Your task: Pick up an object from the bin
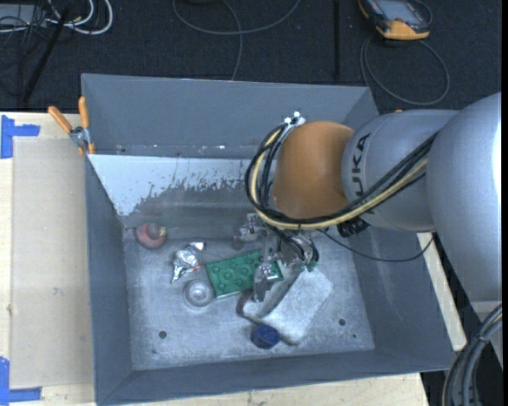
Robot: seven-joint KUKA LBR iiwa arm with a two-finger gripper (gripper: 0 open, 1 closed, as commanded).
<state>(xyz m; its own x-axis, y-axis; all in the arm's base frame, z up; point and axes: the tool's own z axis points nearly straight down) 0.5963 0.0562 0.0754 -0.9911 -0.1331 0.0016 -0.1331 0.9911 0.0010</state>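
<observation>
Green studded plate (229, 274) lies beside the hand (262, 293) and pale spongy block (306, 304).

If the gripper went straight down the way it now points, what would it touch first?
The gripper would likely meet the left end of the white block, right beside the green plate; depth is unclear here.

We see even, moderate light, brightest on the back wall of the bin (169, 172), which glares pale. The foil scrap (186, 262) glints; under the arm (423, 167) it looks dimmer — perhaps shadow.
</observation>
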